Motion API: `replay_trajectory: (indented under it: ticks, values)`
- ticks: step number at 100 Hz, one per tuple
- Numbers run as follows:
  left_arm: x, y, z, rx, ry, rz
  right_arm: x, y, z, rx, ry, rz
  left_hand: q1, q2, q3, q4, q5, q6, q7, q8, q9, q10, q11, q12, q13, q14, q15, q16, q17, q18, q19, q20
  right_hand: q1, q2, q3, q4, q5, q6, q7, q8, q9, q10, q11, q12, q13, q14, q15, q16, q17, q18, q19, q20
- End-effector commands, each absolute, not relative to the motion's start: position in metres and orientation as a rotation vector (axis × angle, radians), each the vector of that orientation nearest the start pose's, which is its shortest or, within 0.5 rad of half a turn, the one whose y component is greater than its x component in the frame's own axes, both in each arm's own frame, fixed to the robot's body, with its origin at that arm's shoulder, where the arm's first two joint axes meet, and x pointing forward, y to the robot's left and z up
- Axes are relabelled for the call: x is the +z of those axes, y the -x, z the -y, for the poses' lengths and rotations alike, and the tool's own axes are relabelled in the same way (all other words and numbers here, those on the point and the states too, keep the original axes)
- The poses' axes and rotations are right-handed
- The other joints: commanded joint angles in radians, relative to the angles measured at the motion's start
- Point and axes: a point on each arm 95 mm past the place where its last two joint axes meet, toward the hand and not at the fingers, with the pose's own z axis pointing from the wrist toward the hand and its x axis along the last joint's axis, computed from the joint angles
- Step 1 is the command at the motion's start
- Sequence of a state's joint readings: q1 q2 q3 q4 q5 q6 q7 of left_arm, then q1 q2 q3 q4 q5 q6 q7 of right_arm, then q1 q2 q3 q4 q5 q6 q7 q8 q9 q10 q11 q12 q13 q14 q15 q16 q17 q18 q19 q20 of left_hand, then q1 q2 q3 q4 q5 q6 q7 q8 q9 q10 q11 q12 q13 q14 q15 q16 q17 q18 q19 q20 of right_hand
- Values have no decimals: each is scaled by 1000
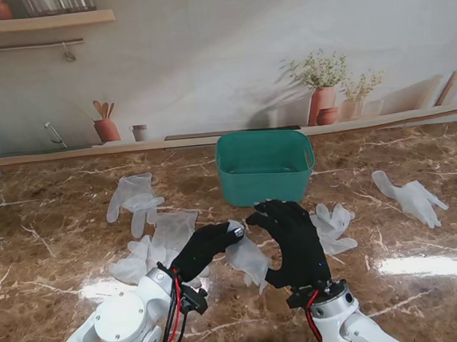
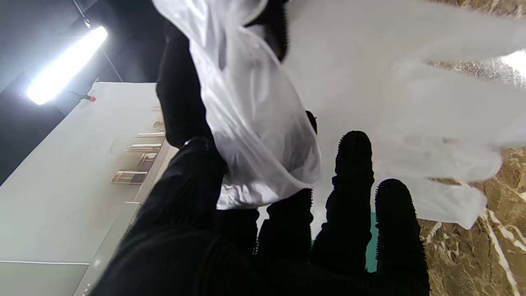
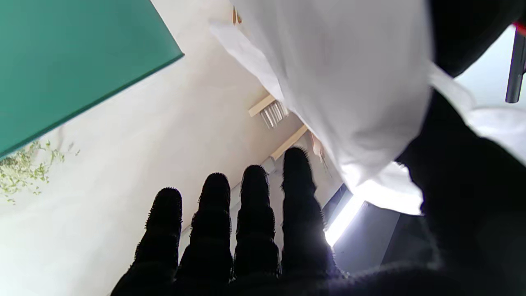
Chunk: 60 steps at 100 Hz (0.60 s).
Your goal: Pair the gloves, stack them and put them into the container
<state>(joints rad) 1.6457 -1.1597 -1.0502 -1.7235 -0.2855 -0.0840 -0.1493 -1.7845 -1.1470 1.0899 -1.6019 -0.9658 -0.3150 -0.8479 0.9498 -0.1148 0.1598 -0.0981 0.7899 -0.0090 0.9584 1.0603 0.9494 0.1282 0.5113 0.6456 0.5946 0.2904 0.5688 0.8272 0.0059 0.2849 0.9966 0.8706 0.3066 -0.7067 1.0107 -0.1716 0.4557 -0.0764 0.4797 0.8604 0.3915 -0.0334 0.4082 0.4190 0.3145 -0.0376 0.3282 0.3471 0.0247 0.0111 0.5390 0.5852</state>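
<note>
A: White plastic glove (image 1: 248,259) is hanging in the air between the two black robot hands, just on my side of the green container (image 1: 265,166).

B: Who is holding it?

A: The left robot hand (image 1: 207,249) is pinching it near the fingertips; the left wrist view is showing the thin film draped over the thumb. The right robot hand (image 1: 295,241) is standing upright beside it with fingers spread. It is touching or nearly touching the glove, but I cannot tell whether it is truly gripping.

B: And the other gloves?

A: They are lying on the marble worktop (image 1: 53,266): a loose group at the left (image 1: 158,237), one farther off at the left (image 1: 135,199), a crumpled one just right of the right robot hand (image 1: 333,227), and one well apart at the far right (image 1: 411,197). The container is looking empty, so I judge the task is only starting.

B: How should this step be done well?

A: Probably by keeping the pinch firm, since the film is slippery and limp, and by letting the right robot hand flatten it so it is hanging straight before it is laid squarely on a partner glove
</note>
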Motion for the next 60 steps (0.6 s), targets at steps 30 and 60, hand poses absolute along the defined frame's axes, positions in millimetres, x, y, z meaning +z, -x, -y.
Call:
replay_trajectory:
  ticks: [30,60]
  values:
    - [-333,-338,103,-2339,2483,-991,-325,-284,-52,2251,-1020,-865,1,-8,-93,26,-55,-46,-73,-175,-23,6,-14,-31,-16,9,-3,-10,-26,-15,-10,9,98,174,15,-134,479,-289,437,-283,409,-120,-19,51,144,-74,49,52,27,-21,49,29]
    - [-333,-341,65,-2252,2181,-1099,-311,-287,-44,2235,-1161,-857,4,-82,-168,48,-103,-70,-188,-366,-48,-10,-68,-94,19,8,-21,-48,32,25,21,-2,102,210,8,-127,520,-220,449,-222,479,-110,9,111,177,-66,125,114,63,-18,98,80]
